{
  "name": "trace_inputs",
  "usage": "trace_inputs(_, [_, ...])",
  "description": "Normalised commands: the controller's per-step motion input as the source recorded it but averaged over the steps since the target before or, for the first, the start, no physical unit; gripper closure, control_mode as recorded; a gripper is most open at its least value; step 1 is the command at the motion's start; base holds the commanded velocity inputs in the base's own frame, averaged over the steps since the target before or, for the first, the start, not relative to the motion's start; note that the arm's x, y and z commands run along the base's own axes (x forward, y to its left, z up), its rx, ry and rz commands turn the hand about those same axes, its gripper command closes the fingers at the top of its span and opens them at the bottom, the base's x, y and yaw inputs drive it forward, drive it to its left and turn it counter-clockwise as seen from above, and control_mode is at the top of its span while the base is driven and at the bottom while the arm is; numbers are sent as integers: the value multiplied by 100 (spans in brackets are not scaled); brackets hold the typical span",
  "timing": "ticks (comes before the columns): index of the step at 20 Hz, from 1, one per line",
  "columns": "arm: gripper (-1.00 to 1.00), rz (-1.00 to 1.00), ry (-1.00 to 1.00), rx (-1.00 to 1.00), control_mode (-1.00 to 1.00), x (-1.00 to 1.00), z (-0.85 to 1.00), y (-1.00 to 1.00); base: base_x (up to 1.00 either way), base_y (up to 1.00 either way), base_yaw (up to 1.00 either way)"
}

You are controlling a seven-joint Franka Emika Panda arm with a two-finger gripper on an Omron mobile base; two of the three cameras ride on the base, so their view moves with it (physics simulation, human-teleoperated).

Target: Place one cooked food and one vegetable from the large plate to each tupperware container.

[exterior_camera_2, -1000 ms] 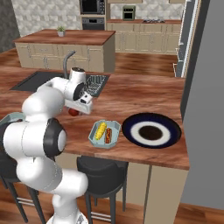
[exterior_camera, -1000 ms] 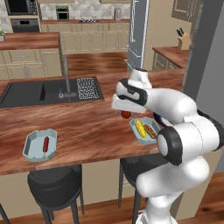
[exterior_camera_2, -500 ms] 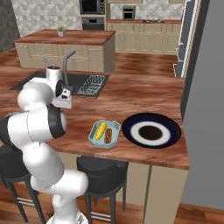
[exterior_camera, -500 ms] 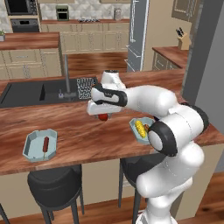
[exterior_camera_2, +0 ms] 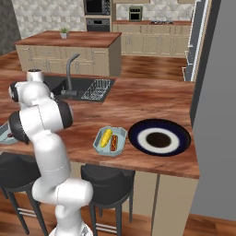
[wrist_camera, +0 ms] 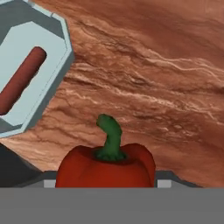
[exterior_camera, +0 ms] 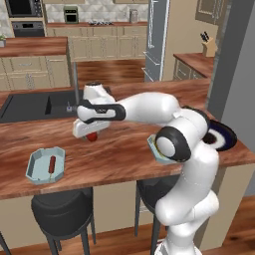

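The wooden surface (exterior_camera: 124, 149) carries everything. On its right end sits the large plate (exterior_camera_2: 159, 137), bare of food. Just left of the plate is a tray (exterior_camera_2: 110, 141) holding the corn cob (exterior_camera_2: 106, 137) and the sausage in a bun (exterior_camera_2: 114, 143). Well apart, near the left end, the other tray (exterior_camera: 46, 165) holds the thin sausage (exterior_camera: 52, 164). Above the surface between the trays, the fingers (exterior_camera: 91, 135) pinch a red pepper (wrist_camera: 106, 167), green stem up.

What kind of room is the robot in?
A kitchen, computer-drawn by the look of it. There is a sink with a tap set in the wooden counter, and an oven in the far wall.
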Motion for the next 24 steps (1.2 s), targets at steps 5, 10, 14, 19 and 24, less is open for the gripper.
trace_inputs(5, [100, 12, 0, 0, -100, 0, -20, 100, 0, 0, 0])
trace_inputs(10, [100, 11, 0, 0, -100, 2, -18, 100, 0, 0, 0])
trace_inputs(14, [100, 7, 0, 0, -100, 17, -10, 93, 0, 0, 0])
trace_inputs(19, [100, 5, 0, 3, -100, 5, -13, 67, 0, 0, 0])
trace_inputs(24, [100, 5, 0, 6, -100, 0, -26, 32, 0, 0, 0])
